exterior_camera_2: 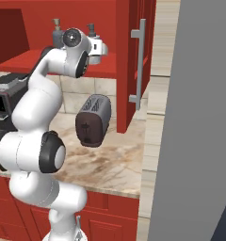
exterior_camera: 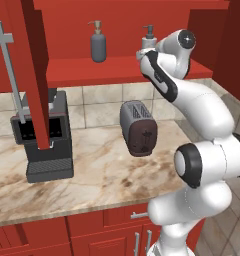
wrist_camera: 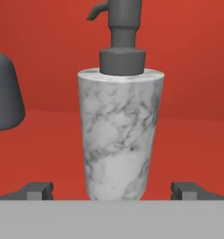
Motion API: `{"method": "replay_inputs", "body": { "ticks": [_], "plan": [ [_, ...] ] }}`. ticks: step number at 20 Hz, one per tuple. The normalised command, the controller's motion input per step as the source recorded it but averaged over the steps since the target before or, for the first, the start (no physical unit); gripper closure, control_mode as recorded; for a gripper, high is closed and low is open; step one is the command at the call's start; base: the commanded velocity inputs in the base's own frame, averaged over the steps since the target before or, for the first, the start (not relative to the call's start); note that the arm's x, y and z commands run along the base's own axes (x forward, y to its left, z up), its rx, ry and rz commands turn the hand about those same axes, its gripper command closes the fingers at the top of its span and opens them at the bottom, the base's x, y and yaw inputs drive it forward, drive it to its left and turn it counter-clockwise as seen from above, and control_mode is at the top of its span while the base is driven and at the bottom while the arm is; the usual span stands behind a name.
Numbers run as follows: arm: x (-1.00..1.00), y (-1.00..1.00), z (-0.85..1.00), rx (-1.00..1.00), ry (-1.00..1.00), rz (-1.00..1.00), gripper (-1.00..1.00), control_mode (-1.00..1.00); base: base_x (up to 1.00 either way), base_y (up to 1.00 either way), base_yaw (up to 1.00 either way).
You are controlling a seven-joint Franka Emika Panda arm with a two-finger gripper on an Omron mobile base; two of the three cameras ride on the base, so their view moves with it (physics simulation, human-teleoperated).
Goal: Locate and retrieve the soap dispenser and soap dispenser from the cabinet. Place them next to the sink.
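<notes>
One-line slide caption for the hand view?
Open gripper lined up on the marbled soap bottle, upright on the red cabinet shelf.

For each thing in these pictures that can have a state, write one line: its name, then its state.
Cabinet door: swung open.
Marbled dispenser: upright on the shelf, centred between the fingertips, not yet gripped.
Dark grey dispenser: upright on the shelf, apart from the marbled one, untouched.
Gripper: open, fingertips apart on either side of the marbled dispenser.
Toaster: on the counter, slots without bread.
Coffee machine: on the counter, no cup under it.
</notes>
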Motion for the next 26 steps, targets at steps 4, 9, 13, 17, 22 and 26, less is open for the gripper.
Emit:
{"method": "replay_inputs", "body": {
  "ticks": [4,9,13,17,22,26],
  "plan": [
    [0.17,0.02,-0.07,0.00,0.01,0.00,-1.00,-1.00,0.00,0.00,0.00],
    [0.17,0.04,-0.06,0.00,0.00,0.00,-1.00,-1.00,0.00,0.00,0.00],
    [0.17,0.04,-0.05,0.00,0.00,0.00,-1.00,-1.00,0.00,0.00,0.00],
    [0.17,0.03,-0.02,0.00,0.00,0.00,-1.00,-1.00,0.00,0.00,0.00],
    [0.21,0.00,-0.03,0.00,0.01,0.00,-1.00,-1.00,0.00,0.00,0.00],
    [0.27,0.00,-0.07,0.00,0.03,0.00,-1.00,-1.00,0.00,0.00,0.00]
  ]
}}
